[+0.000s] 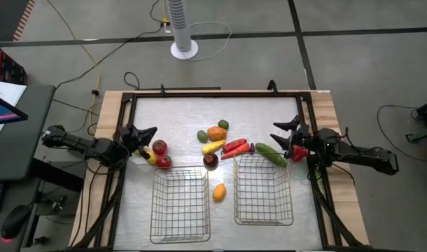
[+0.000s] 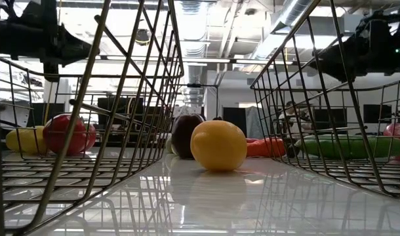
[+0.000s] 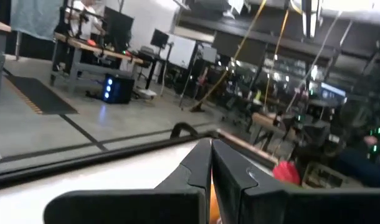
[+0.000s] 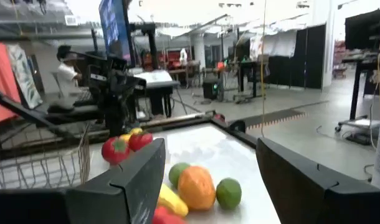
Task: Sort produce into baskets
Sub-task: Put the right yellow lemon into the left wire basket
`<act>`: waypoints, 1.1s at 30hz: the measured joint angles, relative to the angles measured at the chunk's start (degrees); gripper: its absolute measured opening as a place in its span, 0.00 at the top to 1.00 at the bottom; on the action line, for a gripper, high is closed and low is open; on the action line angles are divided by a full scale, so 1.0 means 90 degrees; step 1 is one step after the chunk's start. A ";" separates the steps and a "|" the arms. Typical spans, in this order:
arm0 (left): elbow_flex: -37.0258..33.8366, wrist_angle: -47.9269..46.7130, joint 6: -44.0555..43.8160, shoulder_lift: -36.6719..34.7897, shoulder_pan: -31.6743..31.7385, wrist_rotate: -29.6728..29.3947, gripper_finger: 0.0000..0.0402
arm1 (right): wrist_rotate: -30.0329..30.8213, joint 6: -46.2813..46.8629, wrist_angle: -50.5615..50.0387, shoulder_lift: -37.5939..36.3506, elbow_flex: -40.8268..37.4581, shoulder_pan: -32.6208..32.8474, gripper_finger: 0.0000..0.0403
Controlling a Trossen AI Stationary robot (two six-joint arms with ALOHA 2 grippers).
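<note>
Hanging over the left side of the table, the left gripper has its fingers pressed together with nothing between them, and right beside it sit two red tomatoes and a yellow piece. Over on the right, the right gripper has its fingers spread wide and it isn't holding anything that I can see; a small red piece lies right under that arm, with the long green cucumber just to its left. Moving out toward the middle there's a loose cluster: an orange piece with a small green one on its far side, another green ball on its left, a yellow banana-ish thing, two red chilies and a dark maroon ball. Near edge of the table has the two wire baskets, the left basket and the right basket, both with nothing in them, and a yellow-orange lemon-looking piece sits on the table in the gap between them. The low view shows that same piece between the mesh walls.
</note>
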 joint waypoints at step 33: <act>0.1840 -0.2665 0.0397 0.0419 0.0386 0.0944 1.00 | 0.0358 0.0061 0.1011 0.0795 0.0823 -0.0475 0.30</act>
